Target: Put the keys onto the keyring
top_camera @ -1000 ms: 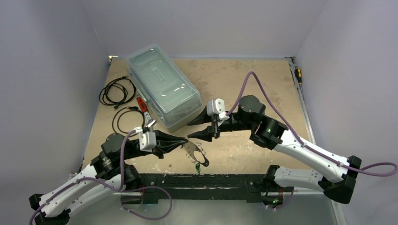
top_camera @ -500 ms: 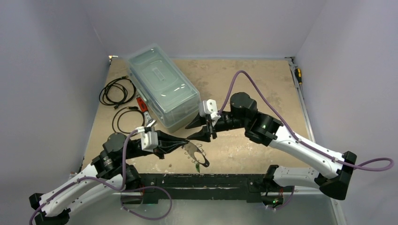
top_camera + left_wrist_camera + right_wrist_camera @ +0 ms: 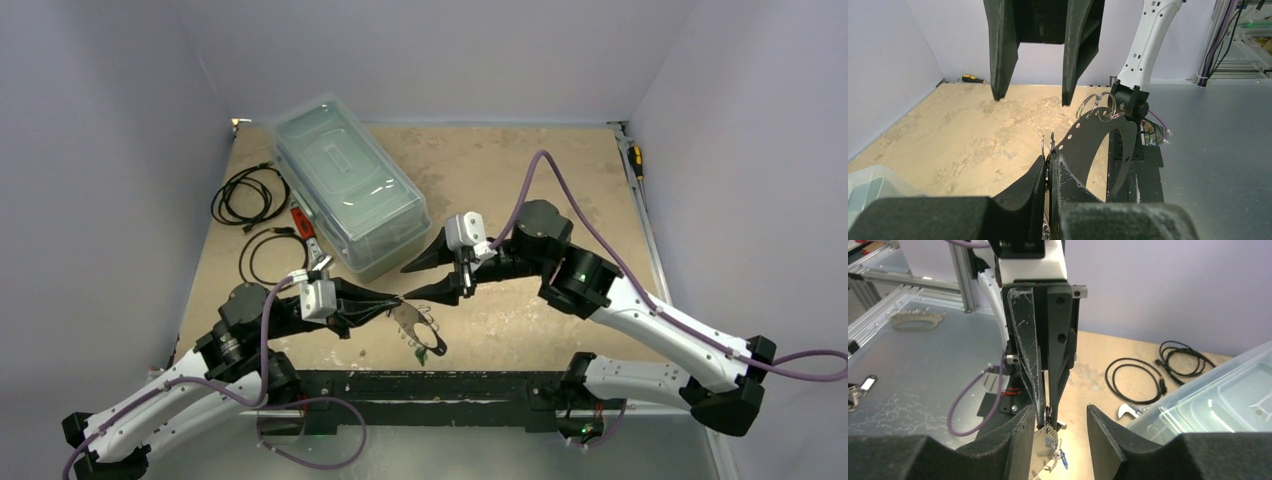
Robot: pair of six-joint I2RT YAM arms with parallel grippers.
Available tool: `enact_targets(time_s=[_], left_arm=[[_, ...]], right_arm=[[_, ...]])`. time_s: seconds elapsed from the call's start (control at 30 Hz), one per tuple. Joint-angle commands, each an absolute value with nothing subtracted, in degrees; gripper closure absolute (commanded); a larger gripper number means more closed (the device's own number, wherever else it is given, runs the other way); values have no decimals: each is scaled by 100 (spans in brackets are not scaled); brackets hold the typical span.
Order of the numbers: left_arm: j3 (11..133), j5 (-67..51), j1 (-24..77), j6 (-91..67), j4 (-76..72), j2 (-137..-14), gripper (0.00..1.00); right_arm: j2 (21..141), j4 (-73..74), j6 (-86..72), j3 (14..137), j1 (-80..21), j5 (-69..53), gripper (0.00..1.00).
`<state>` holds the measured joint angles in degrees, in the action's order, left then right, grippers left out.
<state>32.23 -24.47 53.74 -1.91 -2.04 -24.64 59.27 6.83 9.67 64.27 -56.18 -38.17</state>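
Right tool point(image 3: 405, 283) backed off, agape, empty, left tool point(image 3: 395, 303) pinching one keyring point(image 3: 408, 318)

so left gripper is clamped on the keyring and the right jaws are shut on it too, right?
No. The left gripper is clamped on the keyring, but the right gripper has its jaws open and holds nothing, as the right wrist view shows.

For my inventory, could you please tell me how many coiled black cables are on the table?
2. The far cable lies left of the box; the near cable lies between it and the left arm. The box could hide others.
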Motion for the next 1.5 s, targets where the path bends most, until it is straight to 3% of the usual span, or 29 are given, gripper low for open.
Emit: enact_targets(time_s=[0.0, 0.33, 0.6, 0.7, 1.0, 1.23, 1.47], left_arm=[[3305, -2472, 5353, -149, -534, -2452, 100], [3296, -2489, 5355, -175, -563, -2474, 100], [3296, -2478, 5357, -174, -538, -2477, 100], [3296, -2468, 5353, -168, -536, -2504, 100], [3299, -2387, 5353, -219, -525, -2566, 100], [3296, -2347, 5353, -224, -524, -2566, 100], [3305, -2306, 5357, -191, -511, -2507, 100]], right_arm=[[6148, 823, 917, 6592, -5625, -4306, 54], [6479, 905, 931, 6688, -5625, -4459, 61], [6531, 883, 966, 6677, -5625, -4433, 73], [6561, 816, 949, 6650, -5625, -4549, 83], [6565, 765, 949, 6642, -5634, -4581, 80], [6665, 859, 1037, 6644, -5659, -4767, 99], [6793, 1107, 1224, 6687, -5699, -4772, 100]])
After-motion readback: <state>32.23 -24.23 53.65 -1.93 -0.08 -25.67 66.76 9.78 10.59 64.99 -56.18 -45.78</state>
